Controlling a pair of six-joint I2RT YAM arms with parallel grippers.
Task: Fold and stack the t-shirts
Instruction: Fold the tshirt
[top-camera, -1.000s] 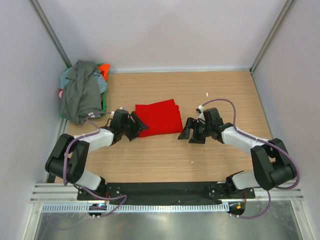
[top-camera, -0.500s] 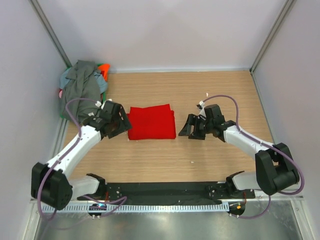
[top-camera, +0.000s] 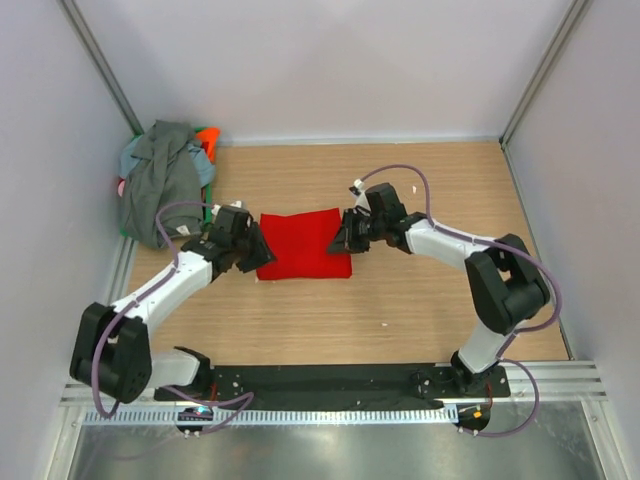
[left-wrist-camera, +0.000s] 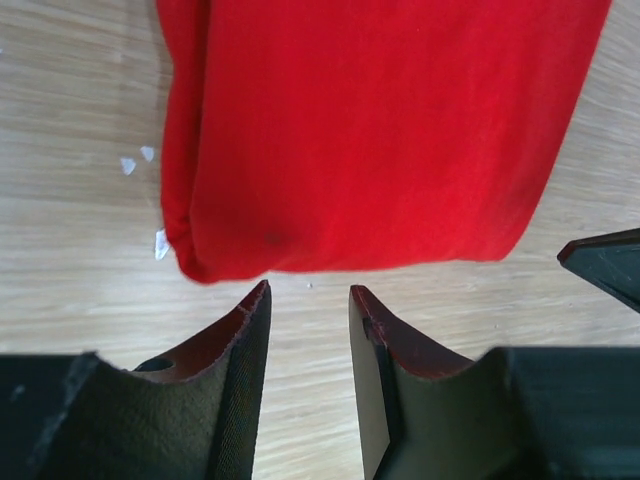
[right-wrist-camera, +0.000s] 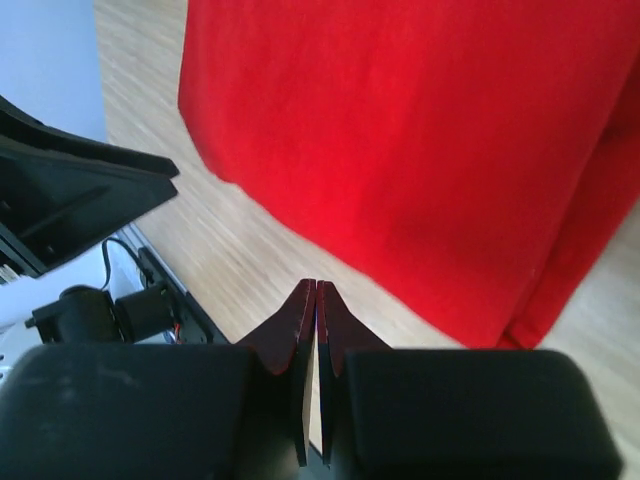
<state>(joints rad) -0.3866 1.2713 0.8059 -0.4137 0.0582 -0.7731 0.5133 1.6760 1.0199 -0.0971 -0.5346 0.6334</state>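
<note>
red t-shirt (top-camera: 305, 244): folded, table (top-camera: 450, 190) centre | left gripper (left-wrist-camera: 308, 290): jaws parted, empty, at its left edge | right gripper (right-wrist-camera: 316, 285): closed, empty, right edge | you: nudge both edges evenly, probably squaring the fold

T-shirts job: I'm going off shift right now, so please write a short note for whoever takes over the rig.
Left claw: open, empty, just short of the red t-shirt, on its left side in the top view.
Right claw: shut on nothing, at the shirt's right edge.
Things: red t-shirt lies folded flat mid-table. The other t-shirts are in a crumpled heap, grey on top, at the far left corner.
Done: red one folded.
Left: fold each shirt from the heap and stack them.
</note>
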